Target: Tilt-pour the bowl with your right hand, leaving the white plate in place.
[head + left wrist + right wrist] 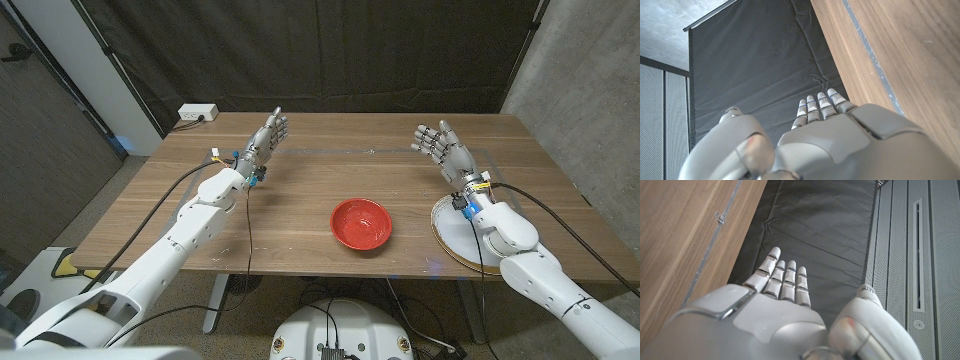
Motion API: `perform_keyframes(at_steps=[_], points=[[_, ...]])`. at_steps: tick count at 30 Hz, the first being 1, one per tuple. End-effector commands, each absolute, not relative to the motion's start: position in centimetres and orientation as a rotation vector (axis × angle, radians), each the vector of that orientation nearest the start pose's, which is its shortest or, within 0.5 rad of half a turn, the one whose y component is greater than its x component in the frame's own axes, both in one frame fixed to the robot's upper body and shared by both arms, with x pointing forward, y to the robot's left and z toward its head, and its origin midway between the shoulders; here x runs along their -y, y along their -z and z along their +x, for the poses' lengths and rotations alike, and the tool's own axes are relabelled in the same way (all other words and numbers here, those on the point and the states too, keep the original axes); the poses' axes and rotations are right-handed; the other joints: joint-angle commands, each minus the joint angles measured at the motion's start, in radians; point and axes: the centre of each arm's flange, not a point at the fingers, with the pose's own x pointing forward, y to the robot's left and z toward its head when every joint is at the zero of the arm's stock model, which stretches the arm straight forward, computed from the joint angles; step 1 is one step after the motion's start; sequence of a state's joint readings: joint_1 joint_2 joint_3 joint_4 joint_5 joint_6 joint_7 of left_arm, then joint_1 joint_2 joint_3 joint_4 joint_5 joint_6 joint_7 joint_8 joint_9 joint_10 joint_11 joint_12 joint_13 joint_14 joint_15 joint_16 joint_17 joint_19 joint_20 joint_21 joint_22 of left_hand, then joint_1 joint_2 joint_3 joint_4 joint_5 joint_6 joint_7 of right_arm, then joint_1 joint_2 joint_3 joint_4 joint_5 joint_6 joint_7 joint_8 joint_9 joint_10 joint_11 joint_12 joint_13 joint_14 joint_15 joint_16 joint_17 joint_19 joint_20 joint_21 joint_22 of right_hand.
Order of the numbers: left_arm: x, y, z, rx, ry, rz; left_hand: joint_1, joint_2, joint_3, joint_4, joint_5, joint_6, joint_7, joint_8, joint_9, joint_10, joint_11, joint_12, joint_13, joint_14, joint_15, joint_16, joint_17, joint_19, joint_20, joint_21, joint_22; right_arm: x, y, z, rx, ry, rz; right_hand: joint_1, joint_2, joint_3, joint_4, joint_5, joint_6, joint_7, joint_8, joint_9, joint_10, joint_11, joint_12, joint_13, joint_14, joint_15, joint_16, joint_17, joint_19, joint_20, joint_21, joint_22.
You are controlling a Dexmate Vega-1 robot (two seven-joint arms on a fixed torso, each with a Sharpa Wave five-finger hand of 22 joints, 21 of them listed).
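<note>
right now the red bowl [361,224] sits upright on the wooden counter [300,190], near the front edge and about midway between the two arms, with nothing touching it. just to its right, apart from it, lies the white plate [458,237] close to the counter's front right corner — the right forearm passes over part of it, so only its left portion and rim show. the right hand [441,148] is raised above the counter's far right part, well behind the plate and well apart from the bowl; its fingers [428,136] are spread and hold nothing. from the right wrist view the same hand [775,315] reaches out with fingers [785,277] straight and side by side toward a dark curtain, the counter's edge running alongside. the left hand [262,141] is held up over the far left part of the counter, fingers extended and empty — in the left wrist view that hand [840,145] shows its fingers [817,106] straight against the same dark curtain. a white power strip [197,114] lies on the counter's far left corner, in front of the black curtain [330,50].
</note>
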State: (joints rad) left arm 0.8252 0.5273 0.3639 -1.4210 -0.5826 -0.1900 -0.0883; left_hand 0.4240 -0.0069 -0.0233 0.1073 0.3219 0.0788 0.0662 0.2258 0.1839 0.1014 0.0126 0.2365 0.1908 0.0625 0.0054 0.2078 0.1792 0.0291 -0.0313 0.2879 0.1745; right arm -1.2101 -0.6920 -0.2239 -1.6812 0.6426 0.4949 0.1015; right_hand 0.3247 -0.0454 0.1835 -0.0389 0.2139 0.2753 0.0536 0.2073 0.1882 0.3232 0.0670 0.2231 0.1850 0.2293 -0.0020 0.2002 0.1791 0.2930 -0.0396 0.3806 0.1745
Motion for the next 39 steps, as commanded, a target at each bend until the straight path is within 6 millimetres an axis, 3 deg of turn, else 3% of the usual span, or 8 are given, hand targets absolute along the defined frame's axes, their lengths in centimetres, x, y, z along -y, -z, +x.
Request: perform_keyframes(at_steps=[1, 10, 18, 33, 39], points=[[-24.5, 0.0, 61.6, 0.635, 0.288, 0.004, 0.006, 0.004, 0.002, -0.003, 0.005, 0.01, 0.0, 0.004, 0.005, 0.014, -0.001, 0.007, 0.003, 0.009, 0.002, 0.008, 0.004, 0.005, -0.025, -0.005, 0.003, 31.6, 4.6, 52.0, 0.794, -0.438, -0.092, 0.013, 0.0, 0.003, -0.005, -0.001, 0.007, -0.002, 0.006, 0.006, 0.011, -0.004, 0.009, 0.001, 0.014, -0.002, 0.006, 0.004, 0.006, -0.033, -0.003, 0.003], [-23.2, 1.2, 60.7, 0.638, 0.273, -0.018, 0.011, 0.008, 0.001, -0.004, 0.005, 0.017, -0.003, 0.003, 0.005, 0.022, -0.001, 0.006, 0.003, 0.017, -0.001, 0.007, 0.004, 0.008, -0.02, -0.009, 0.003, 32.3, 4.9, 51.0, 0.793, -0.454, -0.112, 0.015, 0.001, 0.003, -0.006, -0.001, 0.01, -0.003, 0.006, 0.006, 0.013, -0.006, 0.009, 0.001, 0.015, -0.002, 0.004, 0.004, 0.008, -0.033, -0.006, 0.003], [-23.1, -0.6, 61.4, 0.63, 0.339, 0.019, 0.013, 0.01, 0.001, -0.005, 0.004, 0.019, -0.003, 0.002, 0.005, 0.023, -0.001, 0.004, 0.003, 0.019, -0.001, 0.005, 0.004, 0.007, -0.017, -0.012, 0.003, 31.1, 6.0, 48.5, 0.818, -0.389, -0.177, 0.022, 0.008, 0.006, -0.009, -0.001, 0.016, -0.01, 0.006, 0.006, 0.017, -0.009, 0.009, 0.002, 0.019, -0.01, 0.003, 0.004, 0.013, -0.036, -0.009, 0.003], [-25.4, -0.4, 60.9, 0.608, 0.369, 0.043, 0.017, 0.014, -0.001, -0.005, 0.003, 0.022, -0.003, -0.001, 0.005, 0.028, -0.001, 0.002, 0.003, 0.021, 0.0, 0.001, 0.004, 0.012, -0.014, -0.016, 0.004, 28.0, 7.5, 45.5, 0.842, -0.306, -0.281, 0.034, 0.018, 0.011, -0.015, -0.002, 0.02, -0.024, 0.004, 0.007, 0.032, -0.023, 0.012, 0.002, 0.033, -0.026, 0.003, 0.004, 0.038, -0.049, -0.012, 0.003], [-26.0, -0.1, 60.6, 0.603, 0.389, 0.043, 0.02, 0.018, -0.002, -0.006, 0.002, 0.032, -0.001, 0.001, 0.005, 0.037, 0.001, 0.003, 0.003, 0.029, 0.001, 0.002, 0.004, 0.019, -0.014, -0.017, 0.004, 26.8, 8.0, 44.1, 0.849, -0.299, -0.317, 0.044, 0.052, 0.025, -0.013, 0.0, 0.031, -0.035, 0.006, 0.008, 0.051, -0.038, 0.016, 0.002, 0.06, -0.044, 0.009, 0.006, 0.063, -0.065, -0.013, 0.003]])
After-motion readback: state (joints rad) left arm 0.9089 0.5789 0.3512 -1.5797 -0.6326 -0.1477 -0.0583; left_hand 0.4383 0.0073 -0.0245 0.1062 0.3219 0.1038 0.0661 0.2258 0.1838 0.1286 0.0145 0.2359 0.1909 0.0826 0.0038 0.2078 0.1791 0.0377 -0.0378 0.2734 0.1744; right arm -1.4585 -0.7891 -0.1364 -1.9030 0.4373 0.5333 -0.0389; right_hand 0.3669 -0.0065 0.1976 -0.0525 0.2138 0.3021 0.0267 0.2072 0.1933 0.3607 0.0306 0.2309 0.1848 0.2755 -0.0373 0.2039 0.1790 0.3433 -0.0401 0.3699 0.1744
